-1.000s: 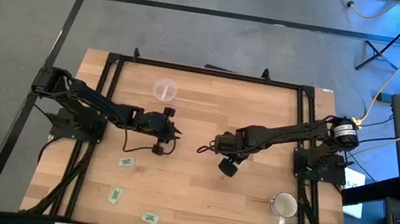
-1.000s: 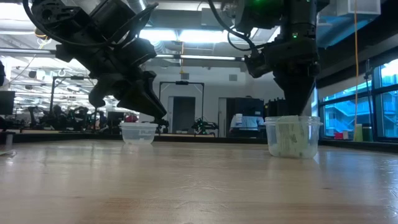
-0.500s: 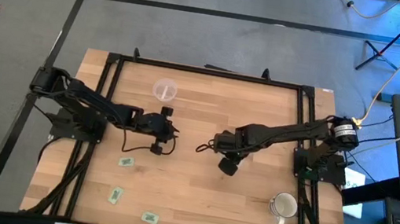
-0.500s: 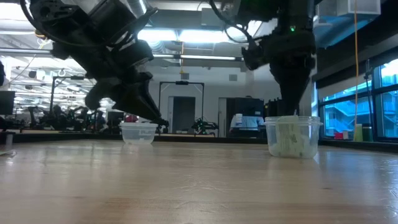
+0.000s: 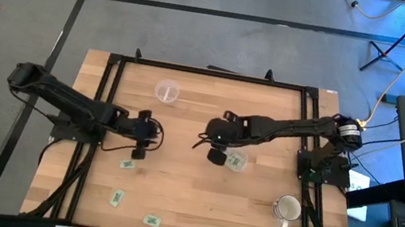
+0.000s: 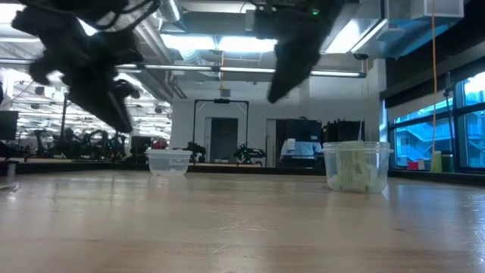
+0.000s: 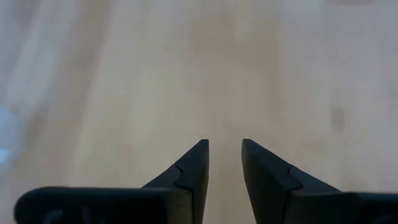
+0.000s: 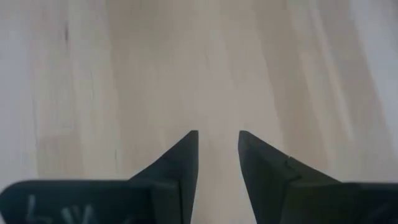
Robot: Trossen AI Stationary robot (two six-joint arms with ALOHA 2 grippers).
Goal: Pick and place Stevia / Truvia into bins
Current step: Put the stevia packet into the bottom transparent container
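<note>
Holding nothing, both grippers hover over bare desk [image 5: 182, 199], jaws slightly apart: left [image 5: 158, 131], right [image 5: 200, 141]. One bin [image 5: 236, 161] holds packets; the other [image 5: 166, 90] looks nearly empty. Three packets [image 5: 127, 164] [image 5: 118, 197] [image 5: 152, 220] remain loose, so work is unfinished.

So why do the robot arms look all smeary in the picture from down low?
In the low view both arms are smeared by motion blur, while the cup holding packets and the emptier cup stay crisp. In the high view everything is sharp. In the left wrist view the fingers are sharp and the wood beyond is soft.
</note>
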